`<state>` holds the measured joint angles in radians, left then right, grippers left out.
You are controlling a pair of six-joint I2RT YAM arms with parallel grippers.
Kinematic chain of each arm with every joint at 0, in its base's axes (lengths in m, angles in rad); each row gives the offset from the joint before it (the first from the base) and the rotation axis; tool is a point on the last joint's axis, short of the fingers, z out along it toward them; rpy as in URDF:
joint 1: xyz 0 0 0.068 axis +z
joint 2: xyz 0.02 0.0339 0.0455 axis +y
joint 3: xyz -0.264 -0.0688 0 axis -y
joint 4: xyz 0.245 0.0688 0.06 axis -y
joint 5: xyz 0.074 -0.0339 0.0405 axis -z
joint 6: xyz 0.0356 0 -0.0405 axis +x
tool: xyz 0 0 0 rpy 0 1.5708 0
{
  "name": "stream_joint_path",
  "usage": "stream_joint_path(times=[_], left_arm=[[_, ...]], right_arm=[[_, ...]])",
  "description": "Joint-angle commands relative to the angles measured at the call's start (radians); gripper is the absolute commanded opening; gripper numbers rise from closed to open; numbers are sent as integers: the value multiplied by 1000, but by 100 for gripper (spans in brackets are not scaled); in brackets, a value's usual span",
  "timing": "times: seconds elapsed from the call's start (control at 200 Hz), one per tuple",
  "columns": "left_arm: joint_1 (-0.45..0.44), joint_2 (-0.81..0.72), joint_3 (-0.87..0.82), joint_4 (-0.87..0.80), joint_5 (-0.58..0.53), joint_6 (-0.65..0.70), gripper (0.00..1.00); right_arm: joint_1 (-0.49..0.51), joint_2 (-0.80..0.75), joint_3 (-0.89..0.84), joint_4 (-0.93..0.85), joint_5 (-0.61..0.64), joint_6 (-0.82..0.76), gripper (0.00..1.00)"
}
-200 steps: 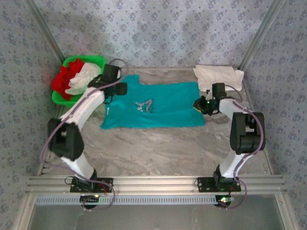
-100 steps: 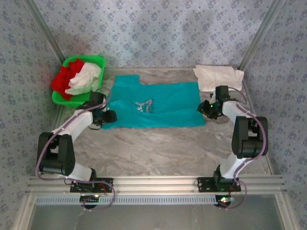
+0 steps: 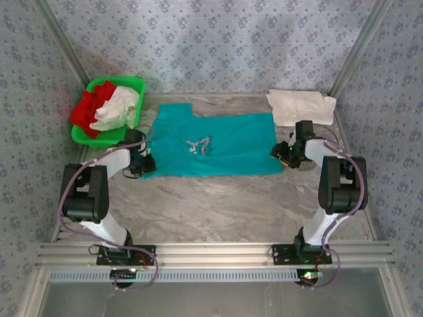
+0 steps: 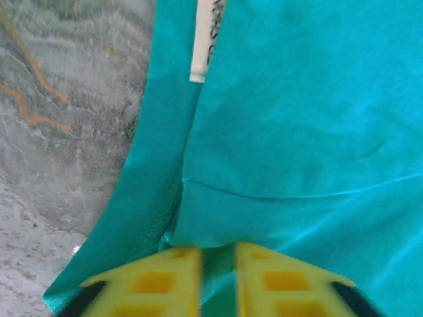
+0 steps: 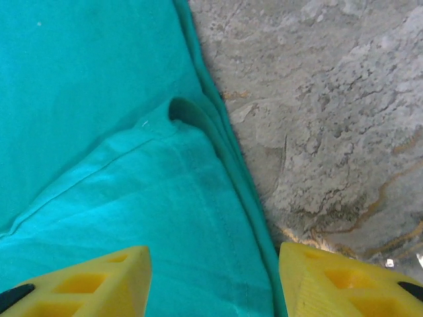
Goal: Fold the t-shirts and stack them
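Teal shirt [image 3: 225,142] between basket [image 3: 129,80] and white shirt [image 3: 301,105]

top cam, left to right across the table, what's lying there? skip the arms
green basket → teal t-shirt → folded white shirt

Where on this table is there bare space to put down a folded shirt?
The wide bare strip of marble table between the spread teal t-shirt and the near edge is free. The back is crowded: green plastic basket on the left, folded white shirt on the right.
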<state>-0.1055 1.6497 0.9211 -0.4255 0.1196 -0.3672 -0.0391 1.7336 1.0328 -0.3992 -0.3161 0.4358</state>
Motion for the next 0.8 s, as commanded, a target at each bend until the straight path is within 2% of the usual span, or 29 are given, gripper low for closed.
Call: stream_joint_path(times=[0.0, 0.065, 0.13, 0.355, 0.525, 0.745, 0.77, 0.794], left_arm=[[14, 16, 31, -24, 11, -4, 5], [20, 10, 25, -28, 11, -1, 0], [28, -5, 27, -40, 9, 5, 0], [52, -53, 74, -143, -3, 26, 0], [89, -38, 104, -213, 24, 48, 0], [91, -21, 87, -205, 75, 39, 0], [90, -19, 82, -201, 82, 36, 5], [90, -18, 76, -196, 85, 33, 15]], right_arm=[[-4, 58, 45, -39, 16, -2, 56], [-3, 78, 47, -33, -5, -2, 52], [0, 93, 46, -26, -20, -1, 44], [-20, 77, 16, -12, -28, 21, 0], [-53, 57, -2, -10, -23, 27, 0], [-85, 51, -21, -7, -33, 25, 0], [-84, 53, -20, -7, -37, 25, 0], [-82, 56, -22, -7, -40, 25, 0]])
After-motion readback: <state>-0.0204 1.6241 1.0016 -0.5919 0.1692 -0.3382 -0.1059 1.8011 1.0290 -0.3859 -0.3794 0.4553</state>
